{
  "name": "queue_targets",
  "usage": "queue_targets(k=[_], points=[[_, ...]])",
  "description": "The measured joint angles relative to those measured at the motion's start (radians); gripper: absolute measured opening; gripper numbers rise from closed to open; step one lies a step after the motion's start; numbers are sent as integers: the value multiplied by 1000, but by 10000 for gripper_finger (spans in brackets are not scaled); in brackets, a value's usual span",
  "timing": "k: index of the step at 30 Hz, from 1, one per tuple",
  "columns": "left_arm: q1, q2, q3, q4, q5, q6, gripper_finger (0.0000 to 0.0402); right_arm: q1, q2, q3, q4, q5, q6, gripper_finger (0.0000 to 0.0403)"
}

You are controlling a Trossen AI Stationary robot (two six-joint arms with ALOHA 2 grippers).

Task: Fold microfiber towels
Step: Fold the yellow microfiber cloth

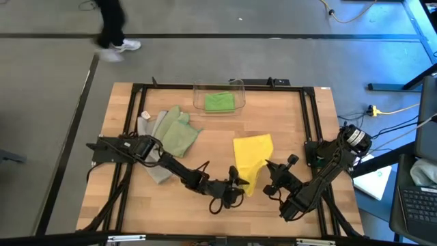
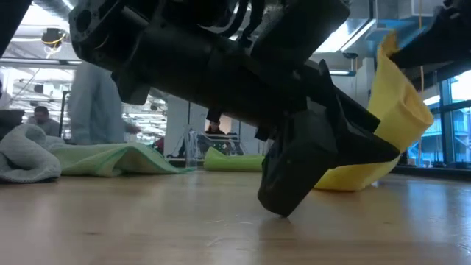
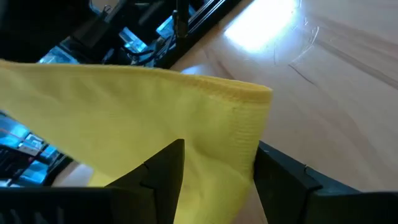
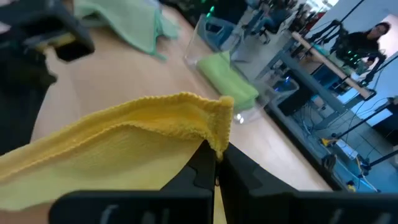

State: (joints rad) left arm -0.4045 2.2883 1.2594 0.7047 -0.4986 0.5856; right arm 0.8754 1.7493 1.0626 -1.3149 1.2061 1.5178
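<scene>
both grippers' jaws around soft nubby yellow towel [image 1: 251, 158] | left gripper [image 1: 237, 183] | right gripper [image 1: 271, 169]

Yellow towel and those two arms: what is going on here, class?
The right gripper holds the yellow towel over the near table. The right gripper is shut on one corner; the left gripper has an edge between its fingers. A bright green towel lies folded in the clear bin; the pale green and grey towels wait at left.

Overhead looking straight down, low camera level across table, wrist cameras close, all sharing yellow towel [image 1: 251, 158]
</scene>
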Motion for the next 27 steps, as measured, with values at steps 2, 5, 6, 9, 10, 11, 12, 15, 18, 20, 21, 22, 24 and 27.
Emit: queue_targets(k=[2, 5, 6, 9, 10, 11, 12, 15, 18, 20, 21, 22, 24, 27], points=[[0, 0, 0, 0, -13, -12, 176, -9, 0, 0, 1, 19, 9, 11], [1, 0, 0, 0, -15, -40, 176, -14, 0, 0, 3, 21, 11, 11], [1, 0, 0, -2, -15, -47, 176, -14, 0, 0, 2, 21, 10, 11], [3, 0, 0, -2, -15, -53, 176, -14, 0, 0, 3, 20, 8, 11], [3, 0, 0, 0, -16, -54, 176, -14, 0, 0, 3, 19, 7, 11], [3, 0, 0, 3, -22, -53, 175, -14, 0, 0, 3, 19, 7, 11], [3, 0, 0, 4, -35, -53, 173, -14, 0, 0, 2, 19, 6, 11], [3, 0, 0, 3, -93, -53, 161, -14, 0, 0, 2, 10, 4, 11], [3, 0, 0, 3, -104, -51, 136, -14, 0, 0, -2, 7, 1, 11], [3, 0, 0, 3, -105, -51, 111, -14, 0, 0, -4, 7, 0, 13], [3, 0, 0, 2, -105, -51, 96, -14, 0, 0, -4, 6, -1, 13], [3, 0, 0, 2, -105, -51, 81, -14, 0, 0, -4, 6, -1, 14], [3, 0, 0, 2, -105, -51, 49, -14, 0, 0, -5, 5, -2, 16], [1, 0, 0, 2, -109, -49, 9, -14, 0, 0, -6, 0, -4, 17]])
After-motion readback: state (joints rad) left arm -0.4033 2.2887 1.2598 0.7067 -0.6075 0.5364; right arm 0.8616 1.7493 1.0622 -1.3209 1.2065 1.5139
